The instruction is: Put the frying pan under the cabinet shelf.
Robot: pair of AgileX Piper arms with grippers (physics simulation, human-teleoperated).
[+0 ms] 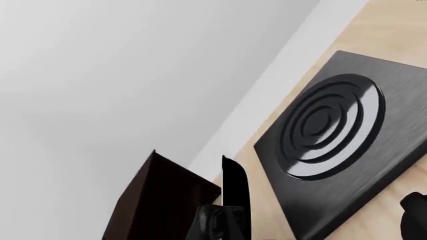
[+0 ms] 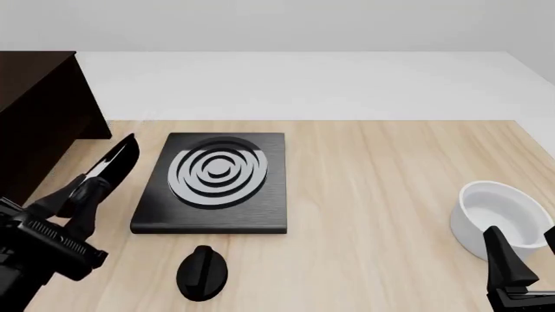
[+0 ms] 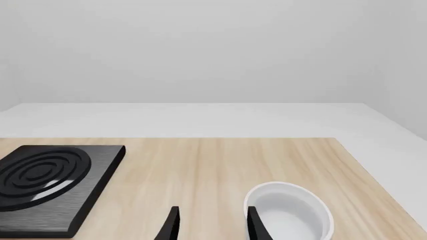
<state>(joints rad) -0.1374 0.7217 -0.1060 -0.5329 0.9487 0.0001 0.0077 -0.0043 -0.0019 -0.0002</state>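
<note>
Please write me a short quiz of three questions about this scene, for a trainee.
1. Fill in: in the front view, the cabinet stands at the table's ___ side.
2. True or false: the white bowl is empty.
3. Which thing lies nearest the knob? A. the bowl; B. the stove plate; C. the cabinet.
Key: 1 left; 2 true; 3 B.

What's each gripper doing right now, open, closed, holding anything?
Left gripper: cannot tell, no pan visible in it.
Right gripper: open, empty.
</note>
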